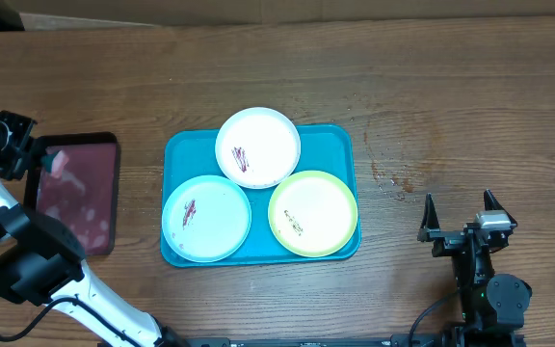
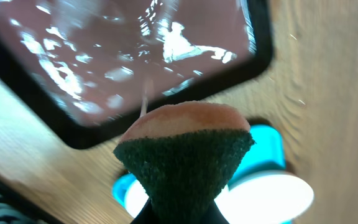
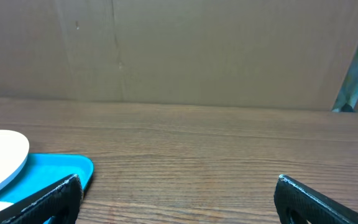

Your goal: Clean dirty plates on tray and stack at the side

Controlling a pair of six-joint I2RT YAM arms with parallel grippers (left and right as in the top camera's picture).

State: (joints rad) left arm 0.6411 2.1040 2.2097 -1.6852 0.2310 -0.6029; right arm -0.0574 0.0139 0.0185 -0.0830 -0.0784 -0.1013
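The teal tray (image 1: 186, 159) lies mid-table and holds three plates. They are a white plate (image 1: 257, 146) at the back, a light blue plate (image 1: 206, 218) front left and a yellow-green plate (image 1: 313, 213) front right, each with small dark smears. My left gripper (image 1: 44, 159) is at the far left, shut on a sponge (image 2: 185, 155) with a green scouring face and a pink back. It holds the sponge above the maroon tray (image 2: 104, 62). My right gripper (image 1: 462, 218) is open and empty, right of the teal tray. The right wrist view shows the teal tray's corner (image 3: 61, 169) and the white plate's edge (image 3: 2, 155).
The maroon, black-rimmed tray (image 1: 75, 198) sits left of the teal tray and looks wet and shiny. Bare wooden table (image 1: 432, 106) surrounds both trays. A cardboard wall (image 3: 179, 50) stands behind the table. In the left wrist view a washed-out bright plate (image 2: 272, 196) shows on the teal tray (image 2: 269, 146).
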